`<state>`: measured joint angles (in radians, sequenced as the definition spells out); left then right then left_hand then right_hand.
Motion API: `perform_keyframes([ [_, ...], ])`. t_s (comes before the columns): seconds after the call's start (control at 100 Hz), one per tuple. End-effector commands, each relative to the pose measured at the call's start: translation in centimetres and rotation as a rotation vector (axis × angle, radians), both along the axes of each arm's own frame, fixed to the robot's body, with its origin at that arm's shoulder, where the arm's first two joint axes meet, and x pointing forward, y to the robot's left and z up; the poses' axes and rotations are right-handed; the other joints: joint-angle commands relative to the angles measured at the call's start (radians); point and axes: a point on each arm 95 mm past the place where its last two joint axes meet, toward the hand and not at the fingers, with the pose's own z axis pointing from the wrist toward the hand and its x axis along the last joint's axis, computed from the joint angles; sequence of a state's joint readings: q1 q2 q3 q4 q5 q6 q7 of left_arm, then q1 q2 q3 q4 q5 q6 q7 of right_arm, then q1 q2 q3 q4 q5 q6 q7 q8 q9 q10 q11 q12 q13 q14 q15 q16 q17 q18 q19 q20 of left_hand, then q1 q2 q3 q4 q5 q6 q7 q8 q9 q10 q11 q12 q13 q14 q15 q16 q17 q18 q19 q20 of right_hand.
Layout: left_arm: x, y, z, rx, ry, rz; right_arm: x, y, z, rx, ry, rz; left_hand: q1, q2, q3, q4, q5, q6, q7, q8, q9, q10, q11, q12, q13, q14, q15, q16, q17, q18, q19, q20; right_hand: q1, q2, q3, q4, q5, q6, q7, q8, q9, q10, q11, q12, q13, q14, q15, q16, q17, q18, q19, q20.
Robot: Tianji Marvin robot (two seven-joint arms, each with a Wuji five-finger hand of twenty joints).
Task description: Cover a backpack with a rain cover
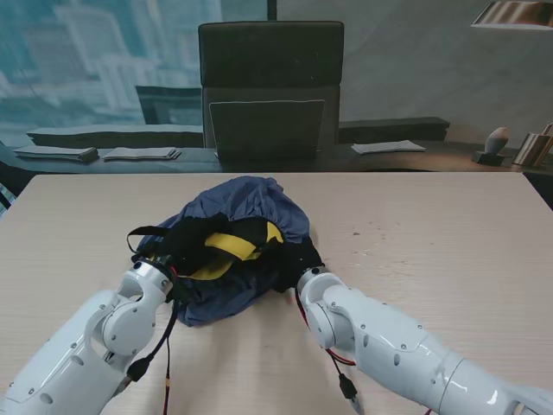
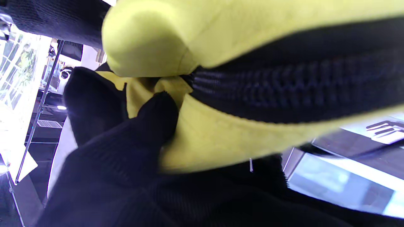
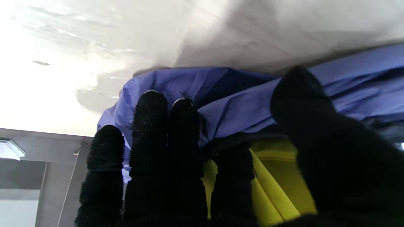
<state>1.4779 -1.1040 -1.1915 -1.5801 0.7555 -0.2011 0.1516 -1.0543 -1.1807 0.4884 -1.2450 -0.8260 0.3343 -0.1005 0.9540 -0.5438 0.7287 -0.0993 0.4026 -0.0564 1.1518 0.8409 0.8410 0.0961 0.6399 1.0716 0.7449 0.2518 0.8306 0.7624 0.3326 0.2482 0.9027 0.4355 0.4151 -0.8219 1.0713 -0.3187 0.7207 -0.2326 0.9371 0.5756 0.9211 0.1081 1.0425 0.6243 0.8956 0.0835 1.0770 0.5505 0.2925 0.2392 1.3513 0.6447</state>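
The backpack [image 1: 226, 251] is lying in the middle of the table [image 1: 432, 251], with the blue rain cover [image 1: 246, 203] draped over its far side. Its yellow strap [image 2: 252, 132] is being pinched by the left hand [image 2: 120, 151]. The cover's edge beside the backpack is being gripped by the right hand [image 3: 195, 157].

Both hands visible at backpack [image 1: 226, 251]; left on yellow strap, right on cover's edge.
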Motion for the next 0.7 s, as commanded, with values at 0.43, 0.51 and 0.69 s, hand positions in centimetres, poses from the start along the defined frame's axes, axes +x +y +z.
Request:
perform_keyframes([
  [0.43, 0.1, 0.0, 0.3, 0.039, -0.001, -0.019, -0.4, -1.6, 0.4, -0.160, 0.083, 0.038, 0.033, 0.047, 0.056, 0.039, 0.041, -0.048, 0.082, 0.004, 0.048, -0.024, 0.002, 0.024, 0.020, 0.023, 0.023, 0.016, -0.012, 0.011, 0.033, 0.014, 0.115, -0.111, 0.101, -0.035, 0.175, -0.111, 0.128, -0.027, -0.030, -0.053, 0.005, 0.058, 0.001, -0.061, -0.025, -0.002, -0.010, -0.012, 0.005, -0.027],
  [0.51, 0.3, 0.0, 0.1, 0.051, 0.002, -0.023, -0.6, -1.9, 0.5, -0.164, 0.071, 0.054, 0.033, 0.045, 0.056, 0.039, 0.050, -0.049, 0.074, -0.001, 0.049, -0.020, -0.002, 0.023, 0.016, 0.025, 0.021, 0.015, -0.020, 0.005, 0.030, 0.013, 0.118, -0.133, 0.113, -0.040, 0.266, -0.114, 0.139, 0.044, -0.092, -0.051, 0.001, 0.072, -0.060, -0.059, -0.034, 0.000, -0.038, -0.015, -0.014, -0.036],
  [0.69, 0.7, 0.0, -0.6, 0.089, 0.024, -0.035, -0.9, -2.7, 0.8, -0.160, 0.048, 0.106, 0.039, 0.048, 0.052, 0.039, 0.072, -0.078, 0.055, -0.008, 0.046, -0.012, -0.011, 0.023, 0.002, 0.028, 0.018, 0.014, -0.045, -0.007, 0.018, 0.009, 0.102, -0.132, 0.150, -0.047, 0.357, -0.022, 0.156, 0.034, -0.354, -0.066, -0.099, -0.050, -0.396, -0.086, -0.159, -0.012, -0.302, -0.078, -0.097, -0.071],
])
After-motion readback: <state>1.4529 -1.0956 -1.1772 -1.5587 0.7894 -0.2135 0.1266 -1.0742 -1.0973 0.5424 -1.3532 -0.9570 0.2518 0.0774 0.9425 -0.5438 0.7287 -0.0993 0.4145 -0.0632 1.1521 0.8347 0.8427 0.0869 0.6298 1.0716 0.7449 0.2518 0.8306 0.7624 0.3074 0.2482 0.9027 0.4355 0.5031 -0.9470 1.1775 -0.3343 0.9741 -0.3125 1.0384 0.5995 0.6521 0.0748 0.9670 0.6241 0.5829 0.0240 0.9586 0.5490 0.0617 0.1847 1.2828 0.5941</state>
